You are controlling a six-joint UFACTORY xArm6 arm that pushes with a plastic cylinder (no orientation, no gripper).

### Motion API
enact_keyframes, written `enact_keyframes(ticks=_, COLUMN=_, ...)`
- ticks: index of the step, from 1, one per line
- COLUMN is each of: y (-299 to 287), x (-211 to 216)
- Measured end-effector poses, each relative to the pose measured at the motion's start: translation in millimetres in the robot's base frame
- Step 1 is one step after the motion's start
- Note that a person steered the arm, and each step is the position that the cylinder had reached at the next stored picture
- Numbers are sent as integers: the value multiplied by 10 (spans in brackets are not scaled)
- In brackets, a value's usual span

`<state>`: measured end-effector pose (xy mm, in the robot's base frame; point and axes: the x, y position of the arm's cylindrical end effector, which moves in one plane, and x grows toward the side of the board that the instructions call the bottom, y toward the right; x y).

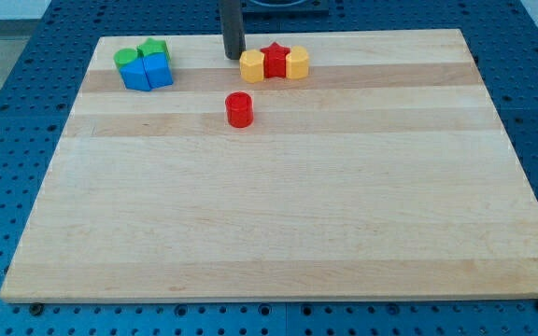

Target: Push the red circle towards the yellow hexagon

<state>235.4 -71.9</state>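
The red circle [239, 109] stands alone on the wooden board [278, 224], in its upper middle. Above and to its right lies a row of three touching blocks: the yellow hexagon [251, 66], a red star [276, 61] and a yellow block [297, 63]. My tip [234, 56] is a dark rod that comes down from the view's top; it ends just left of the yellow hexagon and above the red circle, apart from the circle.
At the board's upper left sits a tight cluster: two green blocks [127, 59] [154, 49] and two blue blocks [137, 74] [159, 71]. A blue perforated table [7, 112] surrounds the board.
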Motion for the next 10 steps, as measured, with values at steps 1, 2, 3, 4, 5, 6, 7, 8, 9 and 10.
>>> enact_keyframes(ticks=1, y=-270, x=-86)
enact_keyframes(ticks=2, y=-367, x=482)
enact_keyframes(ticks=3, y=-367, x=596)
enact_keyframes(ticks=4, y=-247, x=985)
enact_keyframes(ticks=5, y=-81, x=1391)
enact_keyframes(ticks=6, y=-81, x=1419)
enact_keyframes(ticks=7, y=-81, x=2008)
enact_keyframes(ticks=8, y=-79, x=2314)
enact_keyframes(ticks=9, y=21, x=1852)
enact_keyframes(ticks=10, y=103, x=1541)
